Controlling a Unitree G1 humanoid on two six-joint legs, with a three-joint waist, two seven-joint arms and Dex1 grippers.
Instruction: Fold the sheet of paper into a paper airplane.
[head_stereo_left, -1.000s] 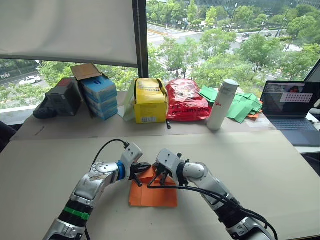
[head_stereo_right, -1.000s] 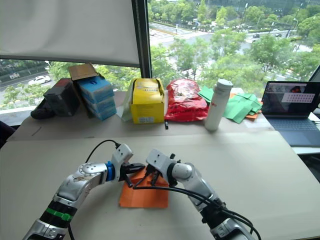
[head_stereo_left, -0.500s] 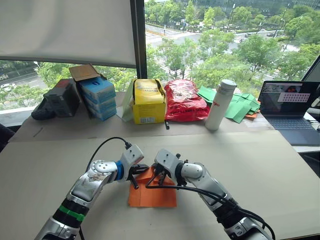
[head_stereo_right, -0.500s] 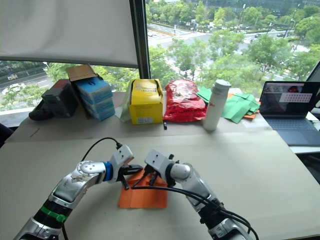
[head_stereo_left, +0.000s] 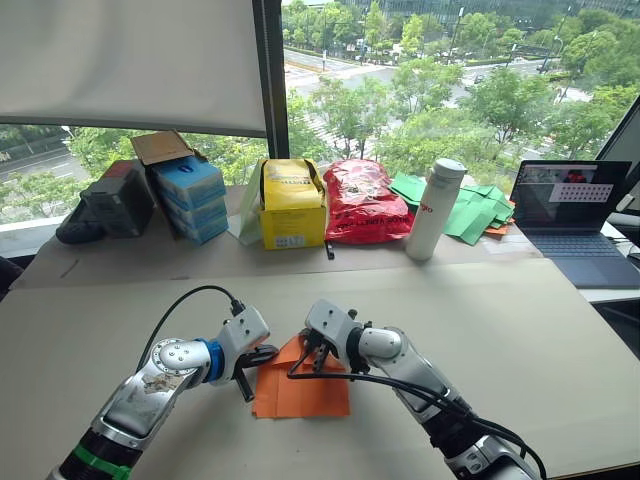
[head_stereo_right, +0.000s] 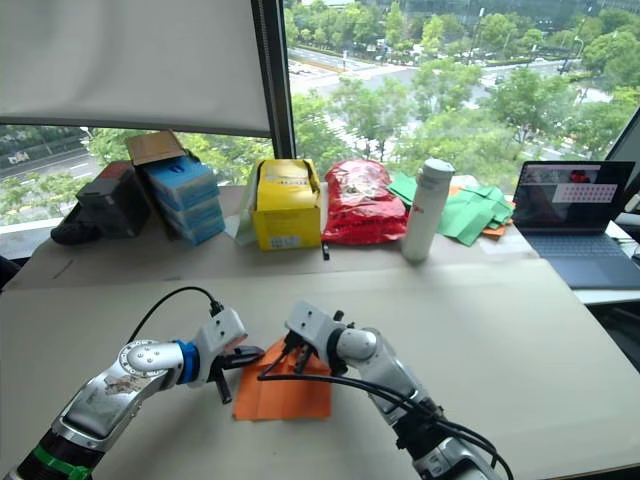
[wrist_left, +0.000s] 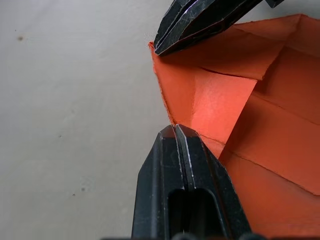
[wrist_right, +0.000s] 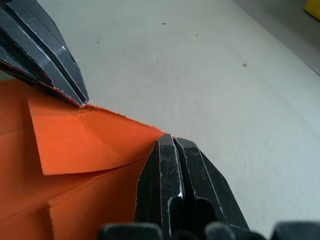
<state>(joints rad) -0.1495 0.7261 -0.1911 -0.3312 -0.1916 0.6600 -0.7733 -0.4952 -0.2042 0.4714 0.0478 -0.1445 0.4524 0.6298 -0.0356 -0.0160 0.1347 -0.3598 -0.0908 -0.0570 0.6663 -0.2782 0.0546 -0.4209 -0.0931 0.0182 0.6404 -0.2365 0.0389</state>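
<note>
The sheet of paper (head_stereo_left: 302, 388) lies flat on the table (head_stereo_left: 520, 330) near the front, bright orange, with creases and its far left corner folded in as a small flap (wrist_left: 215, 102). My left gripper (head_stereo_left: 262, 357) is shut, its tip touching the paper's left edge by that flap. My right gripper (head_stereo_left: 311, 352) is also shut, with its tip on the paper's far edge (wrist_right: 120, 131). The two tips sit a short way apart along the same folded corner. I cannot tell whether either tip pinches the paper or only presses on it.
Along the window at the back stand a black box (head_stereo_left: 112, 198), blue boxes (head_stereo_left: 190, 192), a yellow box (head_stereo_left: 292, 205), a red bag (head_stereo_left: 365, 200), a white bottle (head_stereo_left: 430, 210) and green paper pieces (head_stereo_left: 478, 208). A laptop (head_stereo_left: 575, 215) sits at the far right.
My left gripper has drawn back to the left, from over the paper's far corner to its left edge. The right gripper stays at the far edge. The camera has shifted a little.
</note>
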